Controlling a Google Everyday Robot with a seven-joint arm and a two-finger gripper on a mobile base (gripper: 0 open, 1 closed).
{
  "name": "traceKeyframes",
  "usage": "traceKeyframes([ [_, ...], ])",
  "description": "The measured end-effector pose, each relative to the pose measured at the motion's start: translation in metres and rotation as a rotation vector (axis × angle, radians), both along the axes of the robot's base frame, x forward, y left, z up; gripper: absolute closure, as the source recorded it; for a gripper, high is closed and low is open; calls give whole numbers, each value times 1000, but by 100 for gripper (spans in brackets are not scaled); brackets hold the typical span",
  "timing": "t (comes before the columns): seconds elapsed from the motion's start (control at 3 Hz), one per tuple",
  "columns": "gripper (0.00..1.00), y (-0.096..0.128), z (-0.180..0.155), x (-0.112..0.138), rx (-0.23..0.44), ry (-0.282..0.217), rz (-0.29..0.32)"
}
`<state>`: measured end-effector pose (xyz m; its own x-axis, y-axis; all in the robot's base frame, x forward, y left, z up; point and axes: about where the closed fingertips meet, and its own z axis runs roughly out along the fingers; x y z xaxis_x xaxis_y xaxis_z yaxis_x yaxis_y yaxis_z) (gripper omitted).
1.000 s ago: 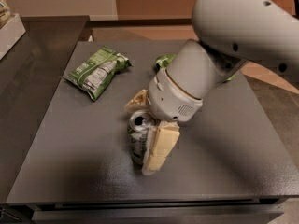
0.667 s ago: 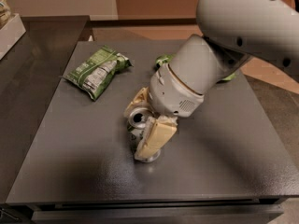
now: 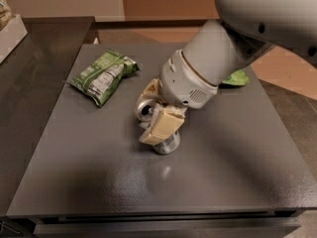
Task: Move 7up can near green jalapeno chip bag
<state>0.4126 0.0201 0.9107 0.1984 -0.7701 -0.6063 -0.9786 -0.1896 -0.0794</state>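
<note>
The hand (image 3: 152, 114) clamped its two fingers on the tilted 7up can (image 3: 168, 142) just above the worktop (image 3: 99, 177), apart from the green jalapeno chip bag (image 3: 101, 76).

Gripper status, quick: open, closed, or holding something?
Gripper: closed on the tilted 7up can, over the middle of the grey table.

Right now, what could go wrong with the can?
The tool, mid-table, grips the can tilted, its bottom close to the table. It could slip out and roll away. It could also drag on the table. Carried too far left, it might bump or squash the bag.
</note>
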Motion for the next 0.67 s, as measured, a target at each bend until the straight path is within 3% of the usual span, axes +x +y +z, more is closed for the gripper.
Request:
traceKeyframes([
  [0.33, 100, 6, 24, 36, 27, -27, -100],
  [0.67, 100, 20, 40, 71, 79, -24, -171],
])
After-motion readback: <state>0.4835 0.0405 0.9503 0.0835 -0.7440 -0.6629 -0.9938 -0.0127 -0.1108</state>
